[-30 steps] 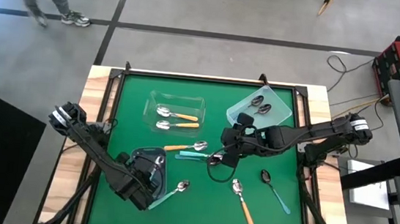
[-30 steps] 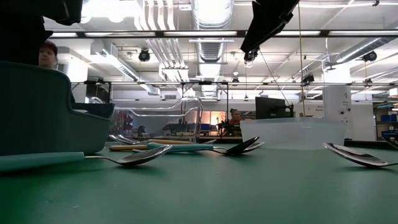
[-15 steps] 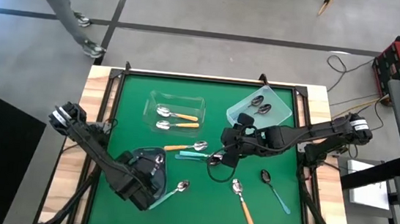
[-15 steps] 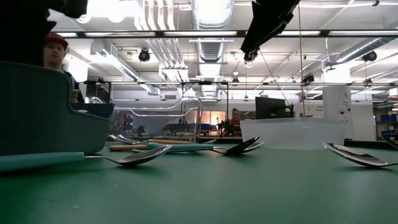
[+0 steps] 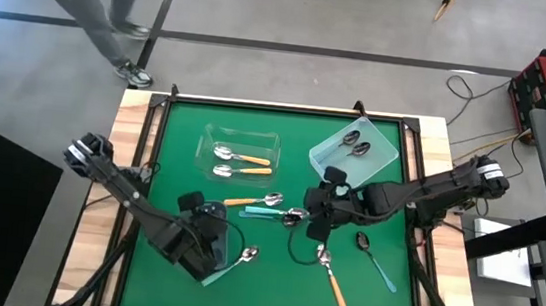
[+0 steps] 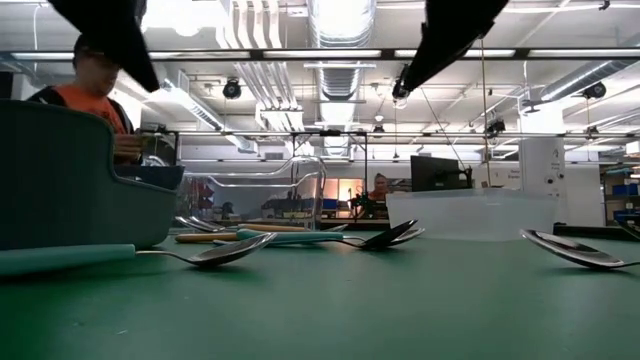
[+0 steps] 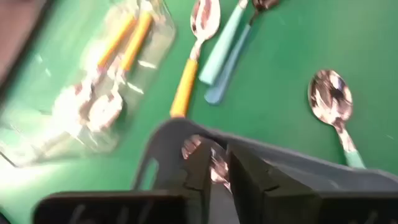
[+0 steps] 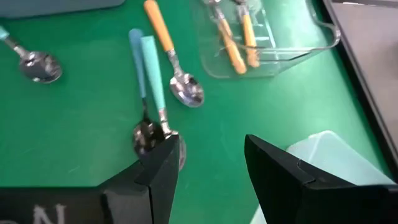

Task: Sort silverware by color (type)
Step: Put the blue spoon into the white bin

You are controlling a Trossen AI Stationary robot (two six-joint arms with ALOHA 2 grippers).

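My left gripper (image 7: 219, 169) hangs shut over the grey bin (image 6: 80, 170) at the table's near left, clear of its rim (image 7: 280, 165). A shiny spoon bowl (image 7: 194, 147) lies in the bin past the fingertips. A teal spoon (image 5: 240, 259) lies on the mat beside the bin. My right gripper (image 8: 211, 165) stands open above the mid-table, just over the bowls of a teal spoon (image 8: 152, 68) and a blue spoon (image 8: 137, 56). An orange spoon (image 8: 165, 37) lies beside these two. None of them is touched.
A clear bin (image 5: 237, 158) at the far middle holds two orange spoons. A pale bin (image 5: 354, 146) at the far right holds two dark spoons. An orange spoon (image 5: 331, 276) and a teal-handled spoon (image 5: 375, 258) lie near the right front. A person walks beyond the table.
My left gripper has risen a little over the grey bin and tilted. My right gripper has drifted slightly toward the table's near edge, over the spoons in the middle. No spoon on the mat has moved.
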